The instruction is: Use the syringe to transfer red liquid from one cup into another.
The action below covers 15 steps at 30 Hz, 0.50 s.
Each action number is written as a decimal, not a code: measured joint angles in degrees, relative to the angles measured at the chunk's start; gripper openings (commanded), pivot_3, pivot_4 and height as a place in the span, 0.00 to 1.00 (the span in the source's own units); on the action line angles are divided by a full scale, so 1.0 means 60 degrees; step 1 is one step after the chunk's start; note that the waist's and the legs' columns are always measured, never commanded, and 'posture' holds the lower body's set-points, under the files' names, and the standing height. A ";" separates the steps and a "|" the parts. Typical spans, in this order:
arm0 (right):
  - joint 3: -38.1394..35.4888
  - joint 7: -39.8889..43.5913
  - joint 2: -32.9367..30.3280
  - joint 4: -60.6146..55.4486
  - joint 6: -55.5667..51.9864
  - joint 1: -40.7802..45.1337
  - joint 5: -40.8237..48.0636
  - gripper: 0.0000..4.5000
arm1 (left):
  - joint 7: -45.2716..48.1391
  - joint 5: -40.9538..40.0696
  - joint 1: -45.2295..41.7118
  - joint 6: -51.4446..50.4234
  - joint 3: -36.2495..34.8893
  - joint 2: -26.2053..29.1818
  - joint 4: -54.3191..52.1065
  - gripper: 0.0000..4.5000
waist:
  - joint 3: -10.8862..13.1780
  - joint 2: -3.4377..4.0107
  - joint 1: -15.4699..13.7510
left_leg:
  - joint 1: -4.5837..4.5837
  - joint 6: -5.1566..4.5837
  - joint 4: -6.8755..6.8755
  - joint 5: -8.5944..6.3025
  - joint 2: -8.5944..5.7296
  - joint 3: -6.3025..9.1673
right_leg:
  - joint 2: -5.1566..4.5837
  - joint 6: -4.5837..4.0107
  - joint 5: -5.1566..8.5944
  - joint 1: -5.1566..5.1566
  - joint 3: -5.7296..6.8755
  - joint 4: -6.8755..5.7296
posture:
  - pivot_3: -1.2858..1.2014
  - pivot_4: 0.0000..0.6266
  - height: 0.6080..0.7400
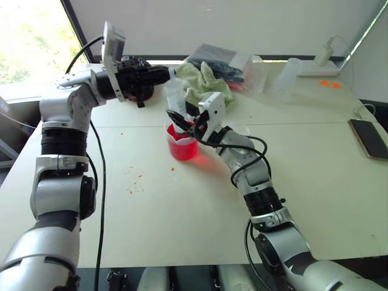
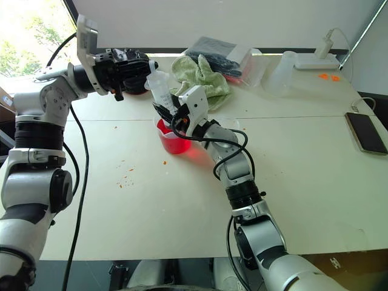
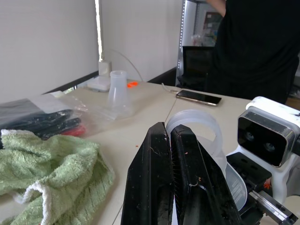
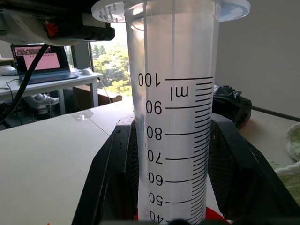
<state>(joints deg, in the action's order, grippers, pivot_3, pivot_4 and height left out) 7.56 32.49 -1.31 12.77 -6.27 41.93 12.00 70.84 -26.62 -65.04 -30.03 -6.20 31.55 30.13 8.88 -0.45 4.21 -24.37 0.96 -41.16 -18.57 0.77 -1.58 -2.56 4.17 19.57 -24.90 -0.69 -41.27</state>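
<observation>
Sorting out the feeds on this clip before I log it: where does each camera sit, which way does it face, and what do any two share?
Head stereo pair: looks down over the table; both arms show, right gripper holding the large clear plastic syringe over the clear spouted beaker of red liquid.
Left wrist: looks along the shut left gripper across the table at a green towel and a phone.
Right wrist: looks along its fingers at the syringe's printed scale.
Shared: the syringe and towel appear in the head and wrist views.

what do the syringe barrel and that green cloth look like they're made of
Syringe barrel: clear, slightly cloudy smooth plastic by the look, with black printed markings on it. Green cloth: looks like soft terry towelling, with a looped, fuzzy matte surface lying in crumpled folds.
</observation>
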 measured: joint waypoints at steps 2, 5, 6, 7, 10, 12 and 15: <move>-0.0028 -0.0003 0.0007 -0.0004 0.0008 0.0000 0.0006 0.31 | -0.0087 -0.0075 -0.0011 -0.0180 -0.0075 -0.0053 0.0000 0.01 | 0.0000 0.0000 -0.0001 | 0.0000 0.0000 0.0000 0.0000 0.0000 0.0000 | 0.0000 0.0000 0.0000 0.0000 0.0000 0.0000 | 0.52 0.24 0.78; -0.0097 -0.0004 0.0036 -0.0008 0.0071 0.0000 0.0011 0.31 | -0.0196 -0.0198 -0.0067 -0.0373 -0.0121 -0.0107 0.0000 0.01 | 0.0000 0.0000 0.0002 | 0.0000 0.0000 0.0000 0.0000 0.0000 0.0000 | 0.0000 0.0000 0.0000 0.0000 0.0000 -0.0002 | 0.52 0.24 0.78; -0.0116 -0.0004 0.0045 -0.0011 0.0092 0.0000 0.0011 0.31 | -0.0212 -0.0228 -0.0083 -0.0386 -0.0122 -0.0117 -0.0001 0.01 | 0.0000 0.0000 0.0004 | 0.0000 0.0000 0.0000 0.0000 0.0000 0.0000 | 0.0000 0.0000 0.0000 0.0000 0.0000 -0.0001 | 0.52 0.24 0.78; -0.0122 -0.0004 0.0048 -0.0011 0.0102 0.0000 0.0011 0.31 | -0.0223 -0.0244 -0.0088 -0.0404 -0.0124 -0.0120 -0.0001 0.01 | 0.0000 0.0000 0.0006 | 0.0000 0.0000 0.0000 0.0000 0.0000 0.0000 | 0.0000 0.0000 0.0000 0.0000 0.0000 -0.0002 | 0.52 0.24 0.78; -0.0148 -0.0006 0.0071 -0.0011 0.0130 0.0000 0.0009 0.31 | -0.0280 -0.0273 -0.0091 -0.0545 -0.0221 -0.0172 -0.0009 0.01 | 0.0000 0.0000 0.0005 | 0.0000 0.0000 0.0000 0.0000 0.0000 0.0000 | 0.0000 0.0000 0.0000 0.0000 0.0000 -0.0002 | 0.52 0.24 0.78; -0.0176 -0.0012 0.0101 -0.0011 0.0154 -0.0008 0.0010 0.31 | -0.0332 -0.0281 -0.0091 -0.0567 -0.0234 -0.0192 -0.0063 0.01 | 0.0000 0.0000 0.0002 | 0.0000 0.0000 0.0000 0.0000 0.0000 0.0000 | 0.0000 0.0000 0.0000 0.0000 0.0000 -0.0002 | 0.52 0.24 0.78; -0.0209 -0.0015 0.0153 -0.0011 0.0236 -0.0053 0.0010 0.31 | -0.0376 -0.0281 -0.0092 -0.0577 -0.0234 -0.0208 -0.0137 0.01 | 0.0000 0.0000 0.0000 | 0.0000 0.0000 0.0000 0.0000 0.0000 0.0000 | 0.0000 0.0000 0.0000 0.0000 0.0000 -0.0003 | 0.52 0.24 0.78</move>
<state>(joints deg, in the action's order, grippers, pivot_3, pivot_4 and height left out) 6.30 32.40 -0.39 12.71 -4.85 41.62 12.07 68.59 -28.31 -65.60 -33.50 -7.61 30.30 29.30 8.88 -0.45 4.21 -24.36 0.96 -41.16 -18.56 0.76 -1.58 -2.56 4.17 19.57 -24.90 -0.69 -41.29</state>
